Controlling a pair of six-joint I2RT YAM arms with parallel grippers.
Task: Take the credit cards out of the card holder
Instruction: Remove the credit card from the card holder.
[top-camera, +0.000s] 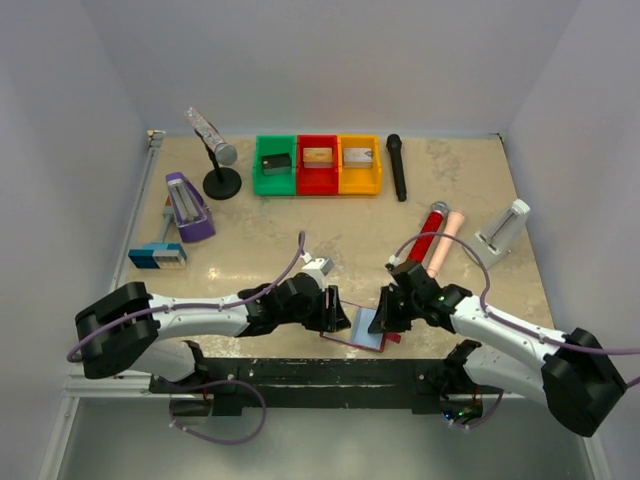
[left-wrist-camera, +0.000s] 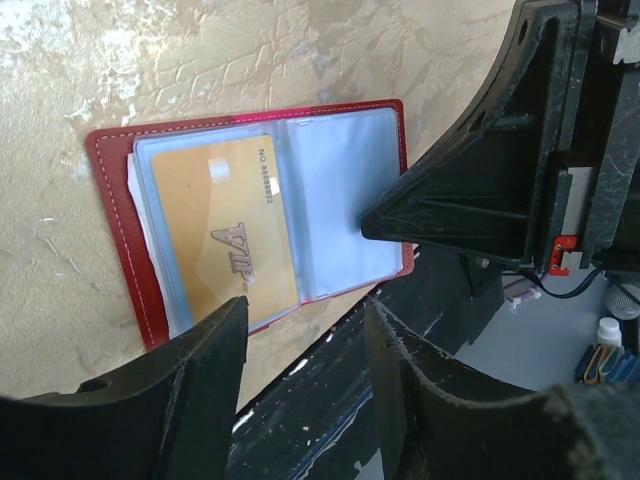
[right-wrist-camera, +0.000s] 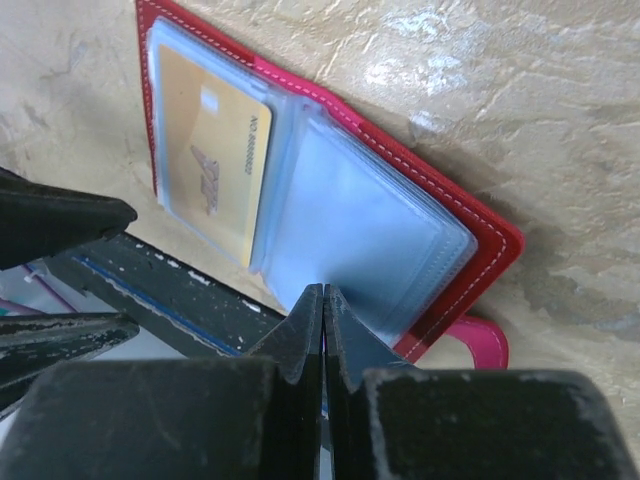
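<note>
The card holder (top-camera: 362, 325) lies open at the table's near edge, dark red with light blue clear pockets and a pink tab strap (right-wrist-camera: 480, 340). A gold-tan credit card (left-wrist-camera: 225, 235) sits in its left pocket, also in the right wrist view (right-wrist-camera: 215, 160). The black and silver cards are hidden. My left gripper (left-wrist-camera: 305, 305) is open and empty, just off the holder's near edge by the gold card (top-camera: 338, 312). My right gripper (right-wrist-camera: 324, 292) is shut, its tip resting on the right-hand blue pocket page (top-camera: 385, 318).
Green (top-camera: 274, 165), red (top-camera: 318, 165) and yellow (top-camera: 360, 165) bins with blocks stand at the back. A black microphone (top-camera: 397, 167), a red microphone (top-camera: 430, 232), a microphone stand (top-camera: 221, 180) and a purple stapler (top-camera: 187, 207) lie around. The black front rail (top-camera: 330, 370) runs just below the holder.
</note>
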